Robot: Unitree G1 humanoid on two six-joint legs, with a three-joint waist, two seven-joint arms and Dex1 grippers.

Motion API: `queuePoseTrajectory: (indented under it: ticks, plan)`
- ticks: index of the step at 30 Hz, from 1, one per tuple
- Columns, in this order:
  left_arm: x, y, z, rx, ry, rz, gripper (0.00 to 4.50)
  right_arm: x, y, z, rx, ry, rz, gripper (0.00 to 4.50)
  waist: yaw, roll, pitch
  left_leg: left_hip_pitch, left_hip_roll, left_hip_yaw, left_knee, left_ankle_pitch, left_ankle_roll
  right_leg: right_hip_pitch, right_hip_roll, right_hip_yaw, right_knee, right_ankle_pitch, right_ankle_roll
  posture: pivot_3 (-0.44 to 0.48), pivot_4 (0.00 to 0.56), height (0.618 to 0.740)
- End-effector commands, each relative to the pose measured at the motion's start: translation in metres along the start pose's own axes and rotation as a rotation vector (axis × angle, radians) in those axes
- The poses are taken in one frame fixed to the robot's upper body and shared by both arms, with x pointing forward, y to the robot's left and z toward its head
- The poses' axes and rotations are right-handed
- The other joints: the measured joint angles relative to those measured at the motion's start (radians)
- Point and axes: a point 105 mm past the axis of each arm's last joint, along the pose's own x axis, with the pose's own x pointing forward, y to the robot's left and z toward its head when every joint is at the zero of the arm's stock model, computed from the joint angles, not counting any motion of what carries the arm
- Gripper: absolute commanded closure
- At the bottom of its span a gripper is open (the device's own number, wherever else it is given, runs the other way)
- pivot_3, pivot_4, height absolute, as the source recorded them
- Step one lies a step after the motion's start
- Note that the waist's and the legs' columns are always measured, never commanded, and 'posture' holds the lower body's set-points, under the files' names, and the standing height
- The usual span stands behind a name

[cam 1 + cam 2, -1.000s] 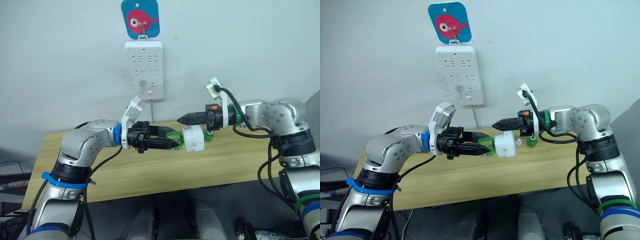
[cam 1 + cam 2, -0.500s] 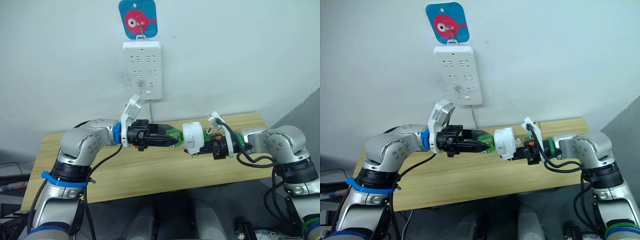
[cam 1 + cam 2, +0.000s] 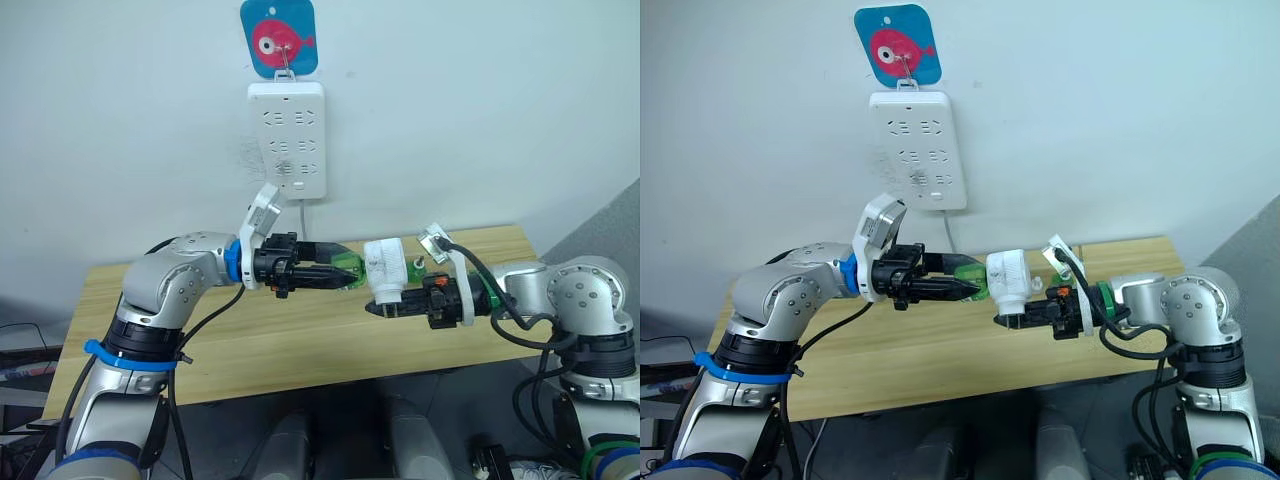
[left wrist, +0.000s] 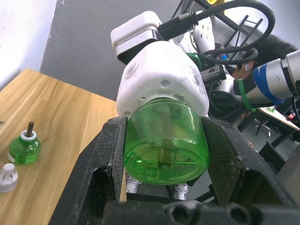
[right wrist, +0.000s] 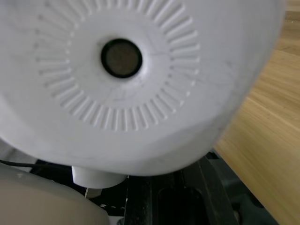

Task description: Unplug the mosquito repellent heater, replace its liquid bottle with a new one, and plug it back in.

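Observation:
My left gripper (image 3: 340,274) is shut on a green liquid bottle (image 4: 165,140), held level above the table. The white mosquito repellent heater (image 3: 384,268) sits on the far end of that bottle, in the air. In the right wrist view its ribbed top face (image 5: 126,89) with the round hole is very close. My right gripper (image 3: 378,308) reaches in from the right, just under the heater's lower part and touching it or nearly so. A second green bottle (image 4: 23,146) with a wick stands on the table, a small white cap (image 4: 7,177) beside it.
A tall white socket strip (image 3: 288,138) hangs on the wall under a blue fish hook (image 3: 278,38), its cable running down behind the wooden table (image 3: 300,345). The second green bottle (image 3: 418,271) stands just behind my right arm.
My right gripper came down from above the heater, swung round its right side, and now lies beneath it. The left gripper kept hold of the bottle and stayed almost still.

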Motion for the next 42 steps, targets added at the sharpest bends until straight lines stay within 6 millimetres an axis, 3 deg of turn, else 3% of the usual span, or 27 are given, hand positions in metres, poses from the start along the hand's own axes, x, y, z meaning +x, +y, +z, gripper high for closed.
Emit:
queuePoseTrajectory:
  ticks: [1, 12, 18, 19, 21, 25, 28, 31, 35, 42]
  plan:
    - [0.002, 0.004, -0.008, 0.007, 0.053, 0.04, 2.31, 0.002, 0.032, 0.012, -0.066, -0.031, 0.163, 4.46, 0.0, 0.0, 0.0, 0.0, 0.0, 0.0, 0.0, 0.0, 0.0, 0.0, 0.0, 0.0, 0.0, 0.0, 0.0, -0.163, 0.246, 0.74]
    - [0.001, 0.0, -0.008, 0.001, 0.05, 0.031, 2.31, 0.002, 0.029, 0.009, -0.036, -0.038, 0.129, 4.46, -0.001, 0.0, 0.0, 0.0, 0.0, 0.0, 0.0, 0.0, 0.0, 0.0, 0.0, 0.0, 0.0, 0.0, 0.0, -0.153, 0.235, 0.74]
    - [-0.002, -0.003, -0.004, -0.017, 0.038, 0.018, 2.31, -0.01, 0.014, -0.01, -0.147, 0.035, -0.055, 4.3, 0.001, 0.0, 0.0, 0.0, -0.001, 0.0, 0.0, 0.0, 0.0, 0.0, 0.001, -0.001, 0.001, 0.0, 0.0, -0.142, 0.235, 0.74]
    - [-0.006, -0.003, -0.001, -0.041, 0.032, 0.014, 2.31, -0.02, 0.004, -0.008, -0.208, 0.015, -0.134, 4.09, 0.001, 0.0, 0.0, 0.0, -0.001, 0.0, 0.0, 0.0, 0.0, 0.0, 0.001, -0.001, 0.001, 0.0, 0.0, -0.141, 0.236, 0.74]
    - [-0.014, -0.003, -0.002, -0.095, 0.032, 0.022, 2.31, -0.041, -0.016, -0.008, -0.491, 0.04, -0.277, 3.57, 0.004, 0.0, 0.0, 0.0, -0.002, 0.001, 0.001, -0.001, 0.002, 0.0, 0.003, -0.002, 0.001, -0.001, 0.001, -0.137, 0.235, 0.74]
    - [-0.025, -0.001, -0.008, -0.214, 0.041, 0.023, 2.31, -0.063, -0.031, -0.008, -1.079, 0.144, -0.317, 2.19, -0.001, -0.001, 0.0, 0.001, -0.003, 0.004, 0.002, 0.0, 0.001, 0.001, 0.005, -0.001, 0.001, -0.004, 0.006, -0.139, 0.239, 0.74]
    - [-0.031, 0.0, -0.006, -0.33, 0.029, 0.009, 2.31, -0.067, -0.03, 0.0, -1.554, 0.157, -0.253, 1.09, -0.008, -0.001, 0.001, 0.003, -0.002, 0.006, 0.002, 0.0, 0.0, 0.001, 0.005, 0.0, 0.002, -0.003, 0.006, -0.14, 0.236, 0.74]
    - [-0.033, 0.001, -0.005, -0.405, 0.024, -0.01, 2.31, -0.062, -0.026, 0.012, -1.8, 0.091, -0.208, 0.02, -0.009, -0.001, 0.001, 0.004, -0.001, 0.007, 0.002, 0.0, 0.0, 0.001, 0.005, 0.0, 0.003, -0.003, 0.005, -0.145, 0.238, 0.74]
    - [-0.029, -0.003, 0.0, -0.491, 0.04, -0.083, 2.31, -0.046, -0.01, 0.03, -2.089, -0.067, -0.15, 0.01, -0.008, -0.002, 0.001, 0.003, -0.001, 0.006, 0.002, 0.0, 0.0, 0.0, 0.004, 0.0, 0.003, -0.003, 0.005, -0.157, 0.238, 0.74]
    - [-0.019, -0.008, -0.002, -0.516, 0.073, -0.139, 2.31, -0.026, -0.003, 0.029, -2.223, -0.118, -0.065, 0.01, -0.004, -0.002, 0.001, 0.003, -0.002, 0.001, 0.002, -0.001, -0.002, 0.0, 0.004, -0.002, 0.003, -0.002, 0.004, -0.176, 0.238, 0.74]
